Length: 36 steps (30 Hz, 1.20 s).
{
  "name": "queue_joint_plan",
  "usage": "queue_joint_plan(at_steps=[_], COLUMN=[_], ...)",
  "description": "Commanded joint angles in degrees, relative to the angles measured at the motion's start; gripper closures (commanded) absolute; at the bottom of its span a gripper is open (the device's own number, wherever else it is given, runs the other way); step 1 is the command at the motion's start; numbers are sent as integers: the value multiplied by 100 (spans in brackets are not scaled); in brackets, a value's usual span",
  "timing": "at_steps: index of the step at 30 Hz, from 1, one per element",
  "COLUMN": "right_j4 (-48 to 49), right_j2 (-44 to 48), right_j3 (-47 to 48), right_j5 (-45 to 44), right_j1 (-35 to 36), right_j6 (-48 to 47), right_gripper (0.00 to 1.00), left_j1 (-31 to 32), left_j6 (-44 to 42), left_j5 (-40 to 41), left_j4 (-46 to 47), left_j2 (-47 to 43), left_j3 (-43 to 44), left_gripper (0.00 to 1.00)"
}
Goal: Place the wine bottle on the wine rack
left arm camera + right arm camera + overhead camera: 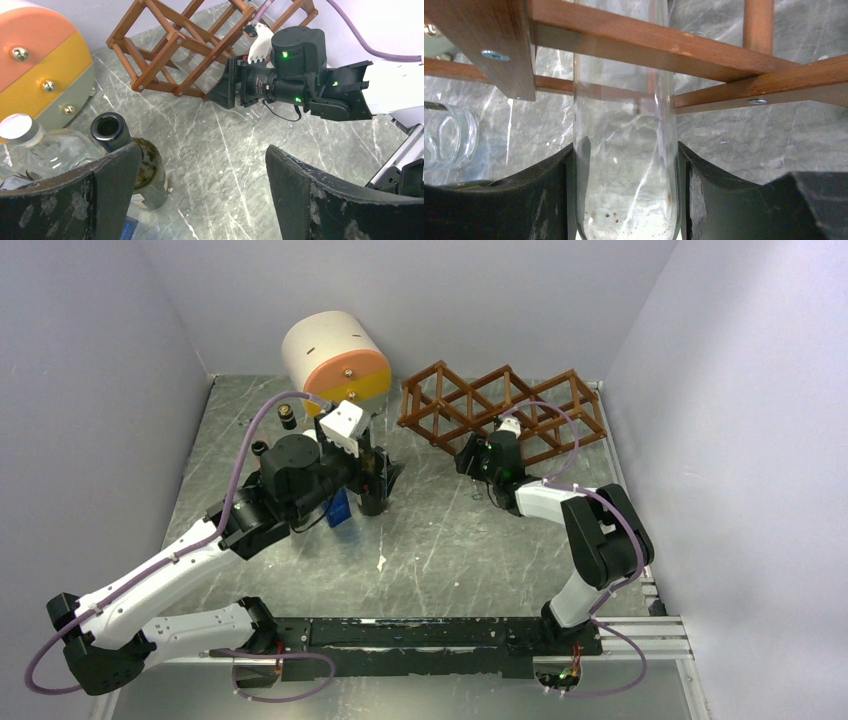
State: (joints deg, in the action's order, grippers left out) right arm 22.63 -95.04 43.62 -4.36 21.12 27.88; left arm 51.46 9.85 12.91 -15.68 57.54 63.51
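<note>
The reddish-brown wooden wine rack (500,405) stands at the back right and also shows in the left wrist view (170,47). My right gripper (626,147) is shut on a clear glass wine bottle (624,100) that reaches up between the rack's slats (649,42). In the top view the right gripper (470,448) sits at the rack's near left cell. My left gripper (202,175) is open and empty. It hovers next to an upright dark green bottle (135,170) that stands just off its left finger (107,175). In the top view the left gripper (385,475) is mid-table.
A round cream-and-orange drawer unit (335,355) stands at the back left. A clear bottle with a silver cap (20,131) stands beside the dark one, with a blue item (338,508) near them. A small dark object (288,418) sits near the drawer unit. Walls close in on three sides.
</note>
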Motion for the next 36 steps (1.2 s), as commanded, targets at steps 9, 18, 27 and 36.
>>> queue_joint_plan(at_steps=[9, 18, 27, 36], right_j4=[742, 720, 620, 597], right_j2=[197, 76, -349, -553], right_j3=[-101, 21, 163, 204], right_j5=[-1043, -995, -1043, -1142], right_j1=[58, 65, 67, 69], right_j6=[397, -22, 301, 417], right_gripper=[88, 80, 69, 51], left_j1=[-31, -31, -31, -31], left_j6=[-53, -85, -121, -87], left_j5=[28, 36, 32, 13], left_j4=[-29, -49, -81, -130], left_j2=[82, 19, 3, -43], left_j3=[116, 74, 74, 30], left_gripper=[2, 2, 2, 2])
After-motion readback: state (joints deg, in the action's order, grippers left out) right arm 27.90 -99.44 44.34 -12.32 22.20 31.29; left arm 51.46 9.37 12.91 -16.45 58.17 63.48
